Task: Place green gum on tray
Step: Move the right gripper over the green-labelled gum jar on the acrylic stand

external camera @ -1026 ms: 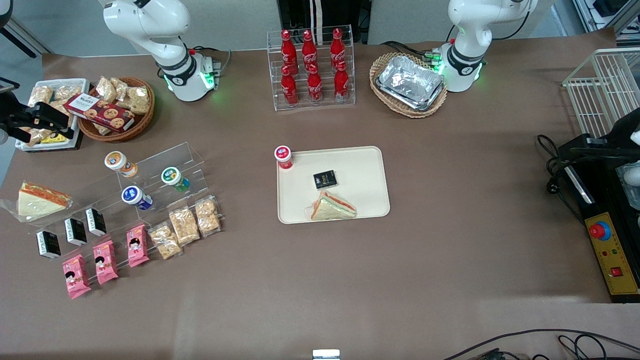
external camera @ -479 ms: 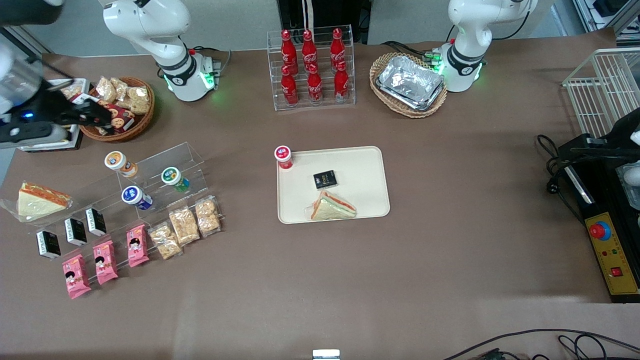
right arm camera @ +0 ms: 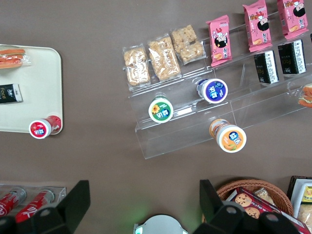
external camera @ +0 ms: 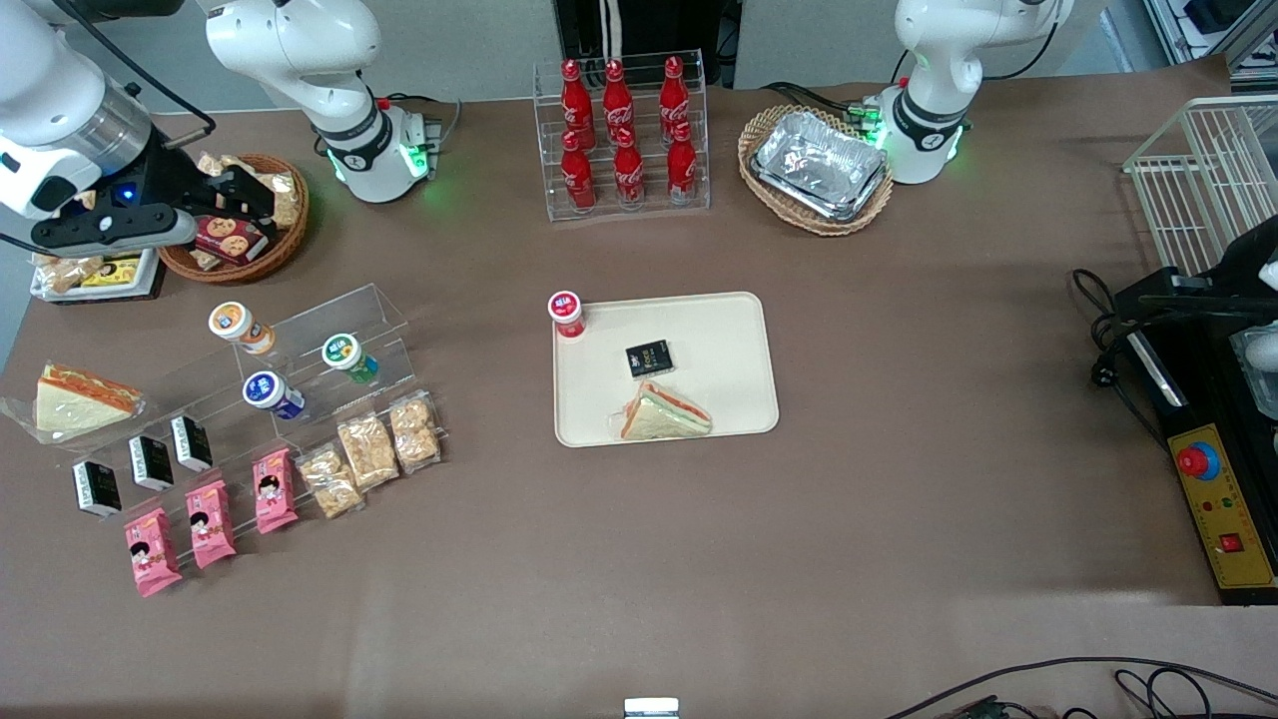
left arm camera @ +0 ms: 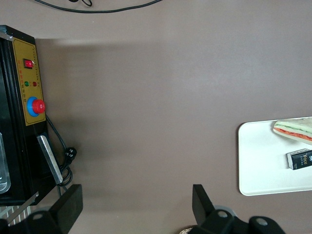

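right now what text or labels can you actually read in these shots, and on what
"Coca-Cola": white script on the red bottles in the clear rack, only just readable.
Green gum lid label: too small to read.
Red gum bottle on the tray: lid print too small.
Black packet on the tray: light lettering, unreadable.
Pink snack packs: cartoon face, words unreadable.
End effector, open above the cookie basket: no marking readable.

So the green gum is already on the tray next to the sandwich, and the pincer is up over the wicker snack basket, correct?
Not quite. The green gum is not on the tray: the front view shows it standing on the clear acrylic stand, toward the working arm's end of the table. The bottle on the tray is the red gum. The pincer is indeed over the wicker snack basket.
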